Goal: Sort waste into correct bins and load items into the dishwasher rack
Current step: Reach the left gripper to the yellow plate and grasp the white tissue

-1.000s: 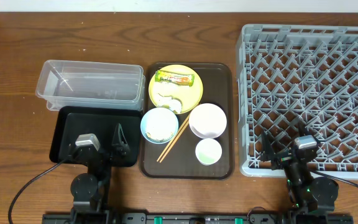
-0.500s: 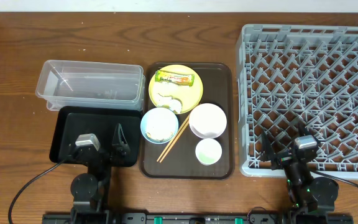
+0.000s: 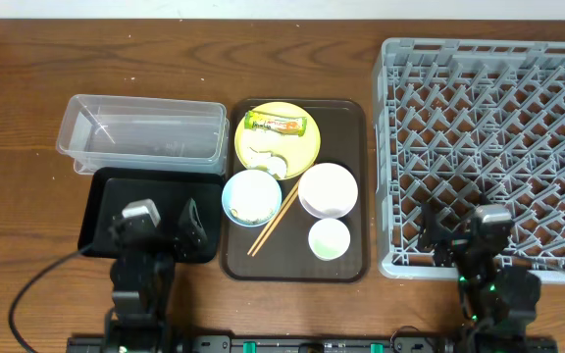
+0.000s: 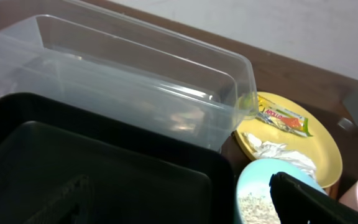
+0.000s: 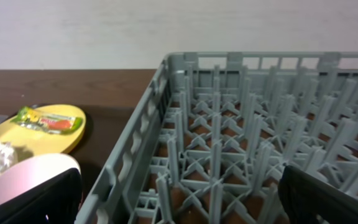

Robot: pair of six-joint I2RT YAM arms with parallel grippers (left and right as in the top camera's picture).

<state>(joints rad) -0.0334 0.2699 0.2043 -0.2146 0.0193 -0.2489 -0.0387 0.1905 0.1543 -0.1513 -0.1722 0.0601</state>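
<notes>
My left claw [image 3: 161,231] hung spread wide over the shallow black rectangular tray [image 3: 106,191], holding nothing — the yellow-green snack wrapper [image 3: 276,124] lay on the round yellow-green plate [image 3: 302,149]. My right claw [image 5: 179,202] gaped too — empty, at the near edge of the large grey pegged plastic crate [image 3: 479,118].

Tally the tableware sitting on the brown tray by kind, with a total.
Plates: 1, the yellow-green plate
Bowls: 2, the light-blue bowl and the white bowl
Cups: 1, the small white cup
Chopstick pairs: 1, the wooden chopsticks
Total: 5

brown tray [image 3: 349,132] packed tight; rack [image 3: 488,127] pegs upright, open above
</notes>
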